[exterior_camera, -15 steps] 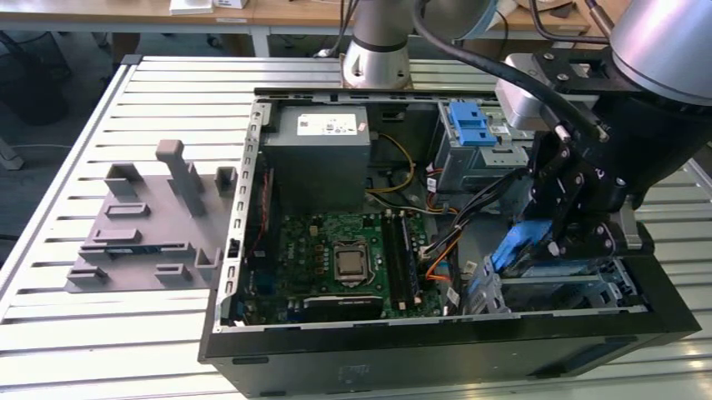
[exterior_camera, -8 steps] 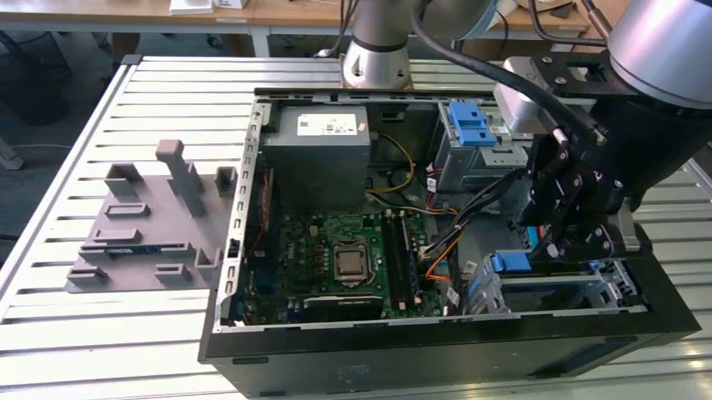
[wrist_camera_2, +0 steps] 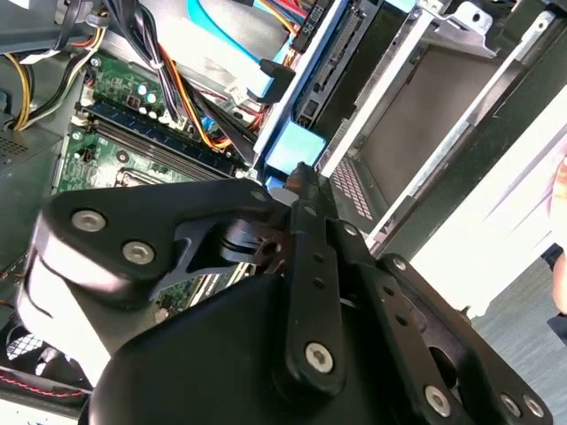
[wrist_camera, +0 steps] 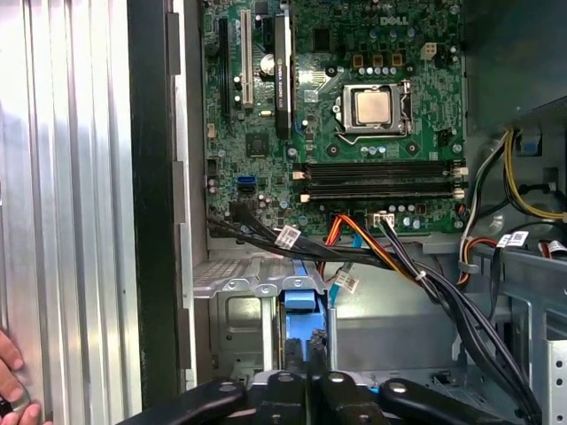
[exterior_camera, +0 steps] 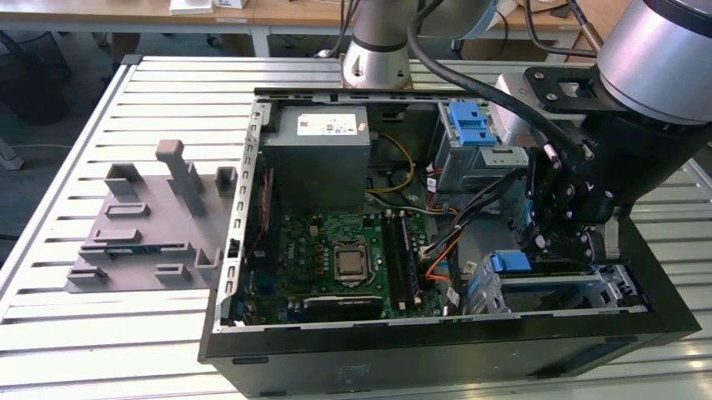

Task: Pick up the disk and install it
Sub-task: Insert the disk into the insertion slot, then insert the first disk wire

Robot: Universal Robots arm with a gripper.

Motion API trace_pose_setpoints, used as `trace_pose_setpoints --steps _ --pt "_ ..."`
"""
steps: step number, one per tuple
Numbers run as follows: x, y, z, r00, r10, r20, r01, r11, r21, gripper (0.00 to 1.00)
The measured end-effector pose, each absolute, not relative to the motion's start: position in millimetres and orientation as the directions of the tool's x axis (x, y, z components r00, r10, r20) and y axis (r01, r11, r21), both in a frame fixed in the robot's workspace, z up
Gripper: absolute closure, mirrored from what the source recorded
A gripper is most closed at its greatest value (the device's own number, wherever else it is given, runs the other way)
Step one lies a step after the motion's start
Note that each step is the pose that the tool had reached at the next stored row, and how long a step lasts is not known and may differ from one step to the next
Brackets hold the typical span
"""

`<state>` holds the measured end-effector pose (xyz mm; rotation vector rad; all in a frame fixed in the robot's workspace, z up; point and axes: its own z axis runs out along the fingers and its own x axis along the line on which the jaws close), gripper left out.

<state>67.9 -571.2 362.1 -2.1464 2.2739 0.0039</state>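
Over on the exterior view's right, the gripper (exterior_camera: 548, 250) reaches down into the open computer case (exterior_camera: 445, 360), right at the metal drive cage (exterior_camera: 606, 287) in the near corner. The disk (exterior_camera: 509, 263) is slotted into that cage with its blue frame end showing, and the fingertips are just beside it. Further back there's the grey power supply (exterior_camera: 317, 154), a blue bracket (exterior_camera: 473, 123) on top of a second cage, and the green motherboard (exterior_camera: 333, 250) in the middle. The case sits on a slatted metal table (exterior_camera: 67, 350), with a grey plastic holder (exterior_camera: 145, 225) right beside it toward the exterior view's left.

Second wrist view: the gripper (wrist_camera_2: 299, 177) has its fingers pulled together with pretty much no gap. The tips touch the blue end of the disk (wrist_camera_2: 292, 146). I can't tell whether they're actually pinching anything.

First wrist view: the gripper (wrist_camera: 307, 356) tips sit close together at the disk (wrist_camera: 299, 301), which stands in the drive cage (wrist_camera: 239, 328) near the edge of the motherboard (wrist_camera: 337, 106). Orange and black cables (wrist_camera: 399, 257) run past beside it. A person's fingers (wrist_camera: 11, 390) rest on the table edge.
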Motion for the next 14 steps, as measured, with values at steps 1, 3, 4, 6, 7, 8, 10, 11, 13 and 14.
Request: trace_pose_setpoints --steps 1,3,4,6,7,8,10,11,13,14 --pt "67.9 -571.2 362.0 -0.058 -0.998 -0.012 -0.998 0.058 -0.008 0.87" --pt "67.9 -571.1 361.8 -0.058 -0.998 -0.013 -0.998 0.058 -0.008 0.89" --pt "67.9 -571.1 361.8 -0.058 -0.998 -0.013 -0.998 0.058 -0.008 0.89" --pt "67.9 -571.1 361.8 -0.058 -0.998 -0.013 -0.998 0.058 -0.008 0.89" --pt "67.9 -571.1 361.5 -0.058 -0.998 -0.013 -0.998 0.058 -0.008 0.89" --pt "67.9 -571.1 361.3 -0.058 -0.998 -0.013 -0.998 0.058 -0.008 0.89" --pt "67.9 -571.1 361.3 -0.058 -0.998 -0.013 -0.998 0.058 -0.008 0.89" --pt "67.9 -571.1 361.2 -0.058 -0.998 -0.013 -0.998 0.058 -0.008 0.89" --pt "67.9 -571.1 361.2 -0.058 -0.998 -0.013 -0.998 0.058 -0.008 0.89" --pt "67.9 -571.1 361.2 -0.058 -0.998 -0.013 -0.998 0.058 -0.008 0.89"
